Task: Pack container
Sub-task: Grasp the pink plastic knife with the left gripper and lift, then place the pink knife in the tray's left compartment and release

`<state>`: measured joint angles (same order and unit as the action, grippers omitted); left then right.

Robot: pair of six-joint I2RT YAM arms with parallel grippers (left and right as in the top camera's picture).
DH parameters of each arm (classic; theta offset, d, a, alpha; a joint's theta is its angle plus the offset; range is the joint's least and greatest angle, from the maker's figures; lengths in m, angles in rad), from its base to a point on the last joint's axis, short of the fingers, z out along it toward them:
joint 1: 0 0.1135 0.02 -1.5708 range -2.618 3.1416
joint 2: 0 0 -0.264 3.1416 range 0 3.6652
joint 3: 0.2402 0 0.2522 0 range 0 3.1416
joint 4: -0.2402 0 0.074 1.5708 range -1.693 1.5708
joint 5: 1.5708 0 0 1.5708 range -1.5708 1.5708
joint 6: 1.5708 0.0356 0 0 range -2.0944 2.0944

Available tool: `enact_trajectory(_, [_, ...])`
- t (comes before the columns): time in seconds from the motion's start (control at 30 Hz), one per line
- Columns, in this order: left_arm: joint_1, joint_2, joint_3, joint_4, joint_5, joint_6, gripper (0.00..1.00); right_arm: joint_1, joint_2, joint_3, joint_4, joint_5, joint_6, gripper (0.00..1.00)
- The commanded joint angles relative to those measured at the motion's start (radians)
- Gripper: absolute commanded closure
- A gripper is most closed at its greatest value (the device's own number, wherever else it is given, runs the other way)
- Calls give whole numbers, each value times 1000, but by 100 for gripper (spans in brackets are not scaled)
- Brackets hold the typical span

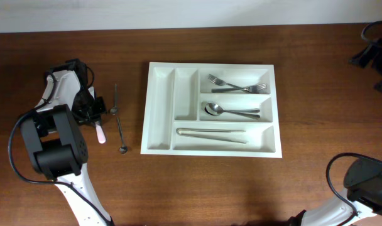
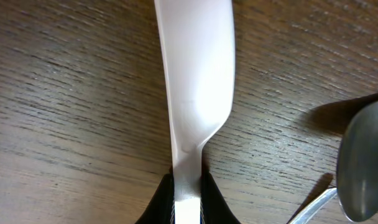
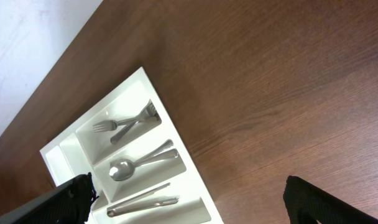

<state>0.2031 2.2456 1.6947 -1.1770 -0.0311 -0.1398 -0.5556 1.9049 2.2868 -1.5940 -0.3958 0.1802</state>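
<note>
Mid-table [image 1: 316,75], a white tray [image 1: 210,65] with cutlery [image 1: 235,85] in three compartments. Well left of it, left gripper [image 2: 188,190] clamped on a white plastic utensil [image 2: 198,74]. Right gripper [image 3: 189,202] spread wide, holding nothing. Just beside the utensil, two thin metal spoons [image 1: 120,132].

From my remote station I see a dark brown wooden table [image 1: 241,188] filling nearly the whole overhead view, its grain running lengthwise. A pale, plain wall [image 1: 178,12] meets the table's far edge. In the right wrist view the same wall shows as a white wedge at upper left. The light falls soft and even, leaving only faint shadows on the wood.
</note>
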Motion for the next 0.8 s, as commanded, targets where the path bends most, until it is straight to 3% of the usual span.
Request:
enact_trajectory(0.0, [3, -42, 24, -18, -45, -5, 98, -1, 4, -5, 0, -16, 1, 1])
enact_trajectory(0.37, [-46, -345, 153, -47, -41, -1, 98, -1, 4, -5, 0, -16, 1, 1])
enact_trajectory(0.53, [-142, -438, 153, -13, 3, -1, 98, -1, 4, -5, 0, -15, 1, 1])
enact_trajectory(0.77, [-344, -418, 153, 88, 16, 6, 98, -1, 4, -5, 0, -16, 1, 1])
